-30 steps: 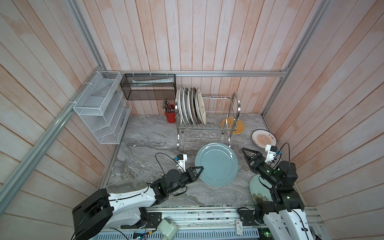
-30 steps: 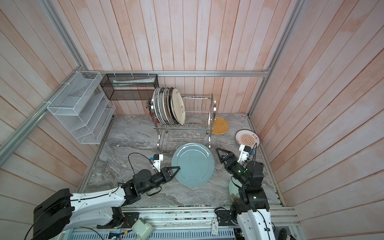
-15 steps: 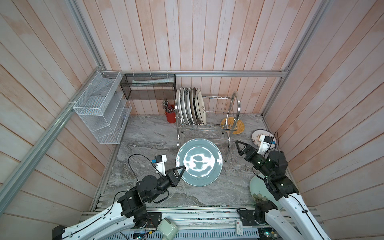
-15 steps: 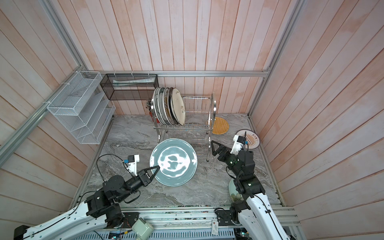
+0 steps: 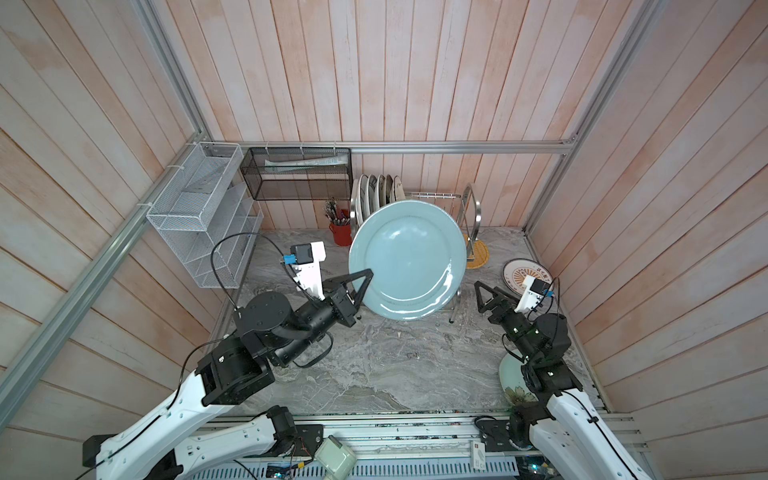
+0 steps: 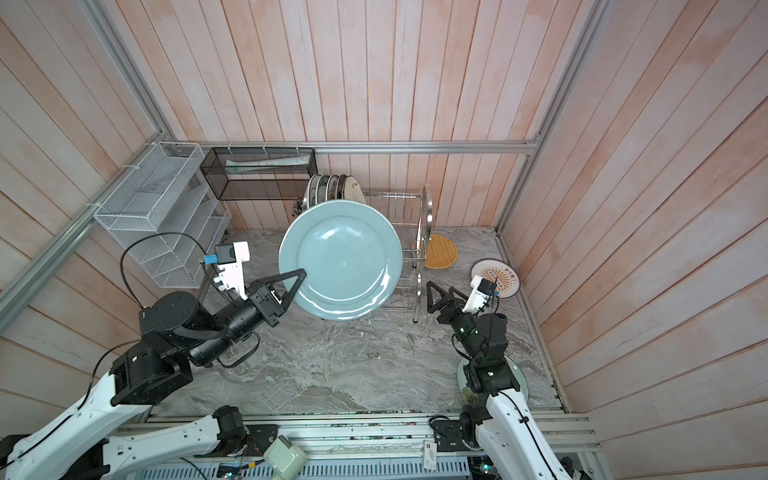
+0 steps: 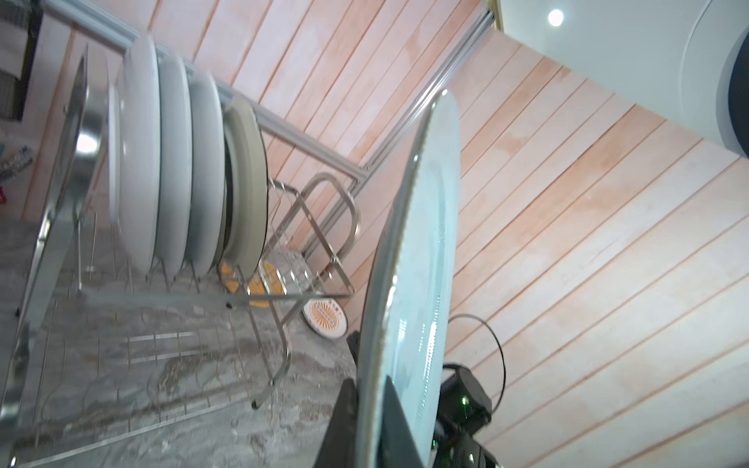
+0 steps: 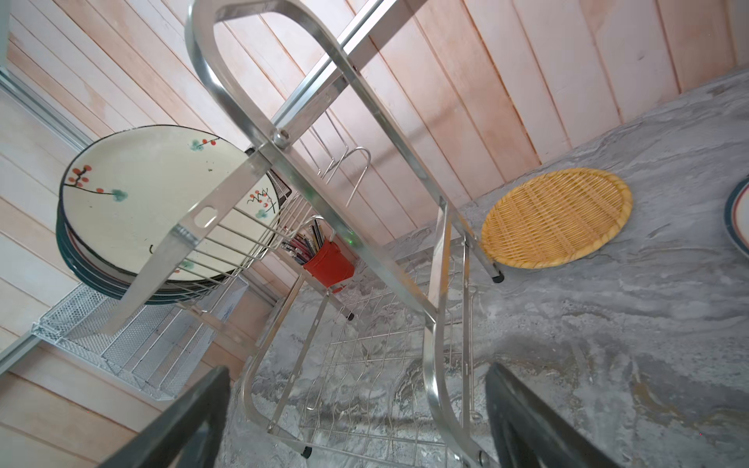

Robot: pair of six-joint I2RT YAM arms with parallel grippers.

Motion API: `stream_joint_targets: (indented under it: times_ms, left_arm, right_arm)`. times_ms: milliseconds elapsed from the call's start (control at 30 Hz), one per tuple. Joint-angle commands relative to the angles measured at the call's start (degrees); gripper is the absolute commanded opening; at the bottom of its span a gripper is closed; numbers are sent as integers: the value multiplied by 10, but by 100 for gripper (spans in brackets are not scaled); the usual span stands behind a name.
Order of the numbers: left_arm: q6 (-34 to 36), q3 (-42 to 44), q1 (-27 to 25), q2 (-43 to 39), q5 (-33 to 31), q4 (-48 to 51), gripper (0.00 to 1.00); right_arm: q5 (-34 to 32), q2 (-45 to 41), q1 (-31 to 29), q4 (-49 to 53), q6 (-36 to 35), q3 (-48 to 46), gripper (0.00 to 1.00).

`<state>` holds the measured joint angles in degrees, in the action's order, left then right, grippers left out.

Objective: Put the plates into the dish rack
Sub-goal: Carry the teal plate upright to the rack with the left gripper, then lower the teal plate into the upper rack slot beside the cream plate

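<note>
My left pincer [image 5: 365,276] pinches the grey-blue plate [image 5: 409,257] at its near rim — stiff, likely slippery, heavy beyond (fragile too).

We see a grey marbled table [image 5: 374,374]. Directly on it, at the back, the dish rack [image 5: 473,210] stands on its small feet. Just beside the rack's right end a round woven mat [image 5: 478,252] lies flat. Near it, toward the right wall, a plate with an orange sunburst [image 5: 516,270] lies flat too. Close to the front right corner a pale plate with flowers [image 5: 510,380] lies half hidden beneath the right arm [image 5: 540,345]. A red cup [image 5: 340,233] sits at the rack's left end; we cannot tell whether it rests on the table.
</note>
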<state>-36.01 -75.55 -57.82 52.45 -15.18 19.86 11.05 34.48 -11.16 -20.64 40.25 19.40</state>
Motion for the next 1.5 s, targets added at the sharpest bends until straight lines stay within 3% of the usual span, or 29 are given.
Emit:
stream_joint_targets:
  times_ms: [0,300,433,500,767,1000,1233,1467]
  left_arm:
    - [73,-77,-1,58,-76,-70,0]
    - [224,-265,-14,260,-276,-102,0]
    - [396,-300,-56,328,-391,-229,0]
    - [448,-327,-62,359,-418,-264,0]
    - [548,-502,-61,505,-499,-240,0]
    - [572,-628,-51,600,-536,-175,0]
    - [559,-615,-42,615,-550,-155,0]
    - [482,-617,-32,620,-537,-65,0]
  right_arm:
    - [22,-25,3,-36,-25,-32,98]
    - [108,-40,2,-99,-66,-81,98]
    - [103,-54,-2,-119,-59,-109,98]
    - [97,-61,-7,-122,-58,-119,98]
    - [64,-89,-33,-135,-73,-157,98]
    - [52,-120,-46,-140,-87,-176,98]
    - [52,-151,-60,-149,-97,-186,98]
    - [104,-166,-81,-195,-110,-195,98]
